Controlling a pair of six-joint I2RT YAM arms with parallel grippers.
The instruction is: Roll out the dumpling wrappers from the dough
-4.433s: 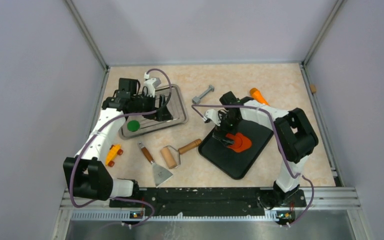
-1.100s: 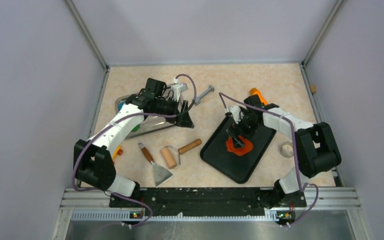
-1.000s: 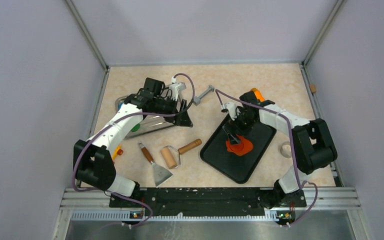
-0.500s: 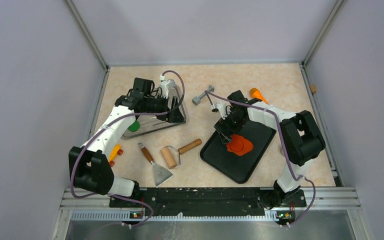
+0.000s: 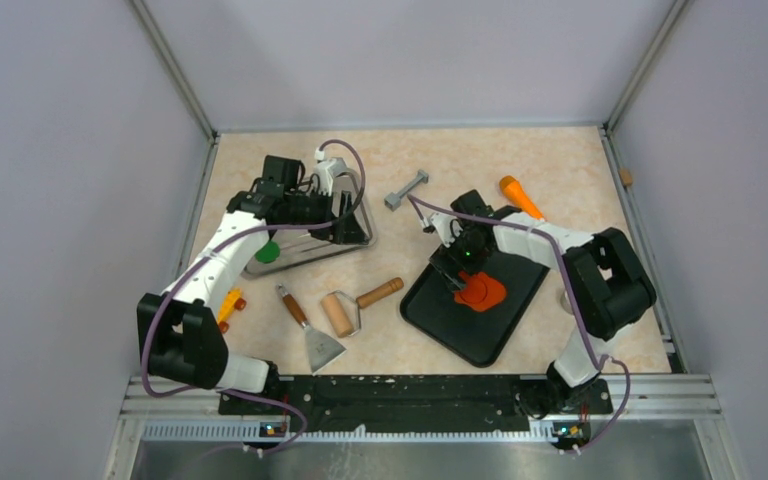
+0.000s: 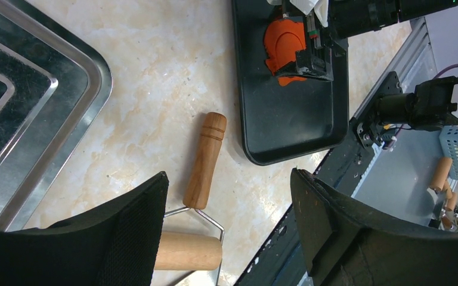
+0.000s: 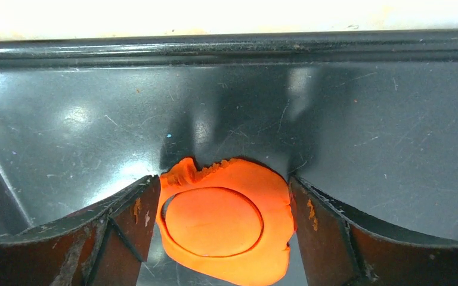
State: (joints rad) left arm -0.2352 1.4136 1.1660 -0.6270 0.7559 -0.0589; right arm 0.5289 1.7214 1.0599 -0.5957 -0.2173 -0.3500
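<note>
- R. gripper (image 7: 222,185): tips down on black rectangular plastic tray (image 5: 480,325), one finger at each side edge of the dough (image 7: 271,202), a thin ragged orange-red clay sheet lying flat in the tray's far half. Jaws apart, but whether they already squeeze it cannot be told. Round wrapper outline (image 7: 213,221) pressed in the sheet's middle. Judged step: gathering or lifting the sheet. To do it well, close slowly w/ tips low on the tray floor, so the soft clay doesn't buckle & spoil the disc.
- L. gripper (image 6: 229,176): released, jaws wide, nothing between them. Hovers by silver metal tray (image 6: 48,101), well apart from the work.
- Wooden roller w/ wire frame (image 5: 345,310): on table between the trays, prob. needed next.
- Steel scraper w/ wooden handle (image 5: 320,345): just beside roller.
- Orange carrot-shaped toy (image 5: 520,197) & grey dumbbell-shaped bar (image 5: 406,188): beyond black tray, off the path.
- Green round clay wrapper (image 5: 267,251): at metal tray's near-left end.
- Obstruction: none seen btw. fingers & dough. Tray rim sits close beyond the tips.
</note>
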